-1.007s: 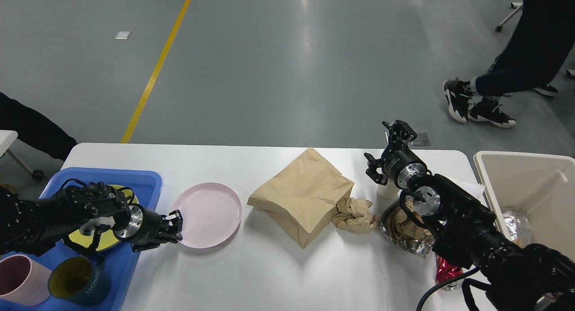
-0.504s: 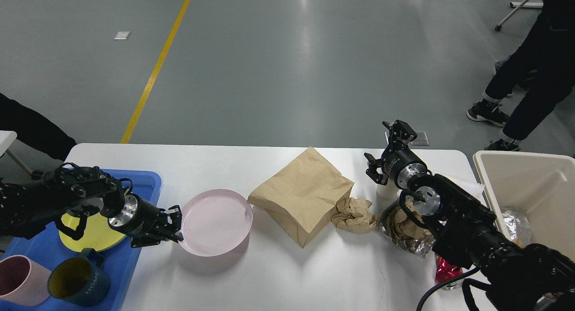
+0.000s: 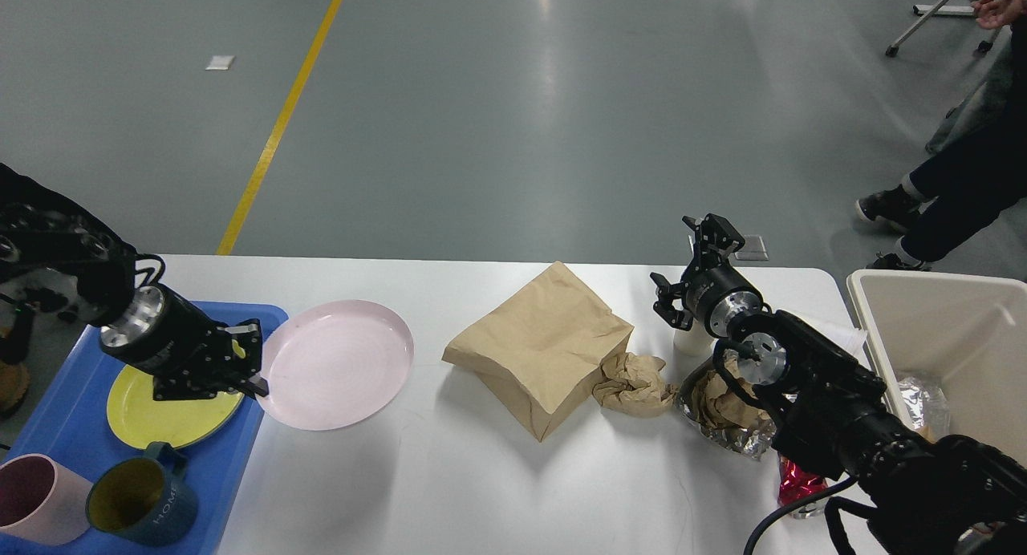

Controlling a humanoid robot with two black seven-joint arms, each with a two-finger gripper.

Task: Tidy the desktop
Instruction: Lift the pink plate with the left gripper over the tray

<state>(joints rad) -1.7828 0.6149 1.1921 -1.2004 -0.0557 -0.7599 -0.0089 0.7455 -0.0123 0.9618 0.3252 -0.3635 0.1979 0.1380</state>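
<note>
Desk (image 3: 497,491) first — white, wide, rounded at the corners, filling the lower half of the head view with grey floor beyond it. At its right end stands a beige bin (image 3: 947,330) with a bit of foil inside; on its left end lies a blue tray (image 3: 72,394) holding a yellow plate (image 3: 160,415), a pink cup (image 3: 32,499) and a dark mug (image 3: 140,503) with a yellow inside. A brown paper bag (image 3: 541,350) lies near the middle of the desk, and just right of it are a crumpled brown paper (image 3: 634,382) and a wad of foil and paper (image 3: 722,415).

Left claw (image 3: 245,370) is closed on the near-left rim of a pink plate (image 3: 337,364), which is tilted and lifted off the desk — its shadow falls below it — with its left edge over the tray's corner. Right claw (image 3: 694,258) hangs above the far right part of the desk with its fingers spread, gripping nothing, above a small white cup (image 3: 692,342).
</note>
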